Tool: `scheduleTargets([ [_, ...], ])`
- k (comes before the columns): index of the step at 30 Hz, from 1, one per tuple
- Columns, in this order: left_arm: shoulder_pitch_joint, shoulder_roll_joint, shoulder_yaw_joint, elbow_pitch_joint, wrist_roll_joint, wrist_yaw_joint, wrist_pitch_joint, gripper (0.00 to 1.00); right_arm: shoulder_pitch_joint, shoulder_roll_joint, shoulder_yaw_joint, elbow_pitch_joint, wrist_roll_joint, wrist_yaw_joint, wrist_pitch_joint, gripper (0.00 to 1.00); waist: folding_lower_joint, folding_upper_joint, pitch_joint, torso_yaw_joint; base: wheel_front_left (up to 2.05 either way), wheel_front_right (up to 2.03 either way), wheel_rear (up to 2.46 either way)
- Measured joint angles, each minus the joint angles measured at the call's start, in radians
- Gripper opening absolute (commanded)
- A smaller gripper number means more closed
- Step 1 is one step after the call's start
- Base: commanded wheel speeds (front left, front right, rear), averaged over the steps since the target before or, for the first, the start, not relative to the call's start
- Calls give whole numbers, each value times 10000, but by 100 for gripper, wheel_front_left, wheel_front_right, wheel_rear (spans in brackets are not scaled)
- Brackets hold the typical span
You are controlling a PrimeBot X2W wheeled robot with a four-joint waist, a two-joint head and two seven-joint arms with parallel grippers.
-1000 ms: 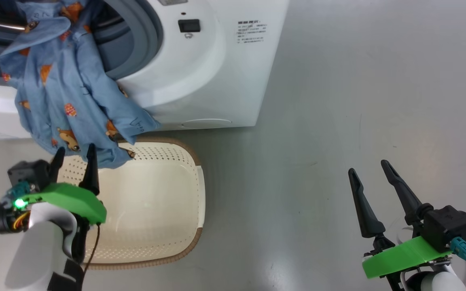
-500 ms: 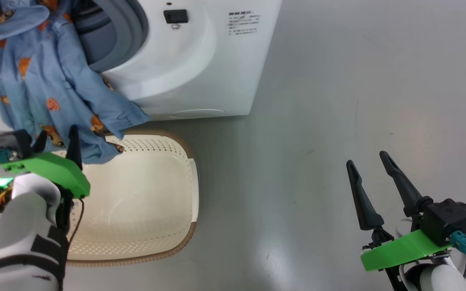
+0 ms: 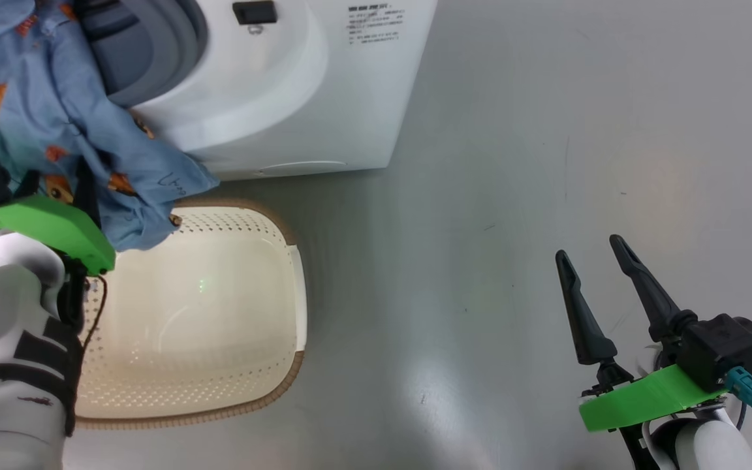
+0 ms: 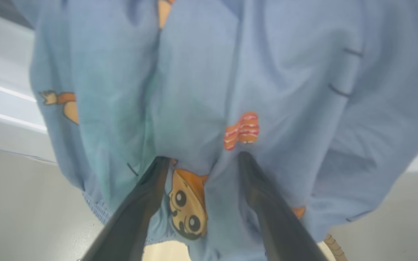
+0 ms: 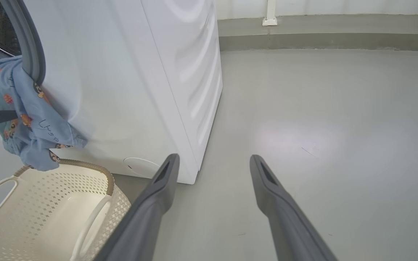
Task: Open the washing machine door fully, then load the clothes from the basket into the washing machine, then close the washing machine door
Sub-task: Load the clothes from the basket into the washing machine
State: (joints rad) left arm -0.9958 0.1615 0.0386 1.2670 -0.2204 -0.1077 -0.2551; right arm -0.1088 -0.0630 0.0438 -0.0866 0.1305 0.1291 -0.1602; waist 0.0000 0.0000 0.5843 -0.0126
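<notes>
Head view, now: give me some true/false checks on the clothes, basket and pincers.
1. The clothes hang out of the washing machine opening, down its front. True.
2. The basket is piled with clothes. False: just their lower end hangs by its rim on the machine side.
3. The right pincer is shut on the clothes. False: it is open, over the floor, apart from them.
4. The left pincer is open, fingers pointing at the clothes. True.
</notes>
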Motion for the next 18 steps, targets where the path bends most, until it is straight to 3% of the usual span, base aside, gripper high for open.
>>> scheduleTargets([
  [11, -303, 75, 161, 261, -527, 67, 454, 100, -177, 0, 25, 4, -56, 0, -4, 100, 0, 0, 153, -101, 0, 0, 0],
  [12, -320, 75, 186, 267, -579, 63, 527, 96, -177, -2, 25, 4, -61, 0, -4, 100, 1, 0, 164, -104, 0, 0, 0],
  [13, -339, 75, 205, 272, -616, 63, 608, 42, -177, -2, 25, 4, -61, 0, -4, 100, 0, 0, 174, -105, 0, 0, 0],
  [14, -355, 71, 230, 276, -656, 61, 677, 0, -177, -2, 25, 4, -63, 0, -4, 100, 0, 0, 182, -102, 0, 0, 0],
  [18, -383, 59, 249, 297, -761, 48, 794, 0, -177, -2, 23, -2, -65, 0, -2, 100, 1, 0, 212, -88, 0, 0, 0],
])
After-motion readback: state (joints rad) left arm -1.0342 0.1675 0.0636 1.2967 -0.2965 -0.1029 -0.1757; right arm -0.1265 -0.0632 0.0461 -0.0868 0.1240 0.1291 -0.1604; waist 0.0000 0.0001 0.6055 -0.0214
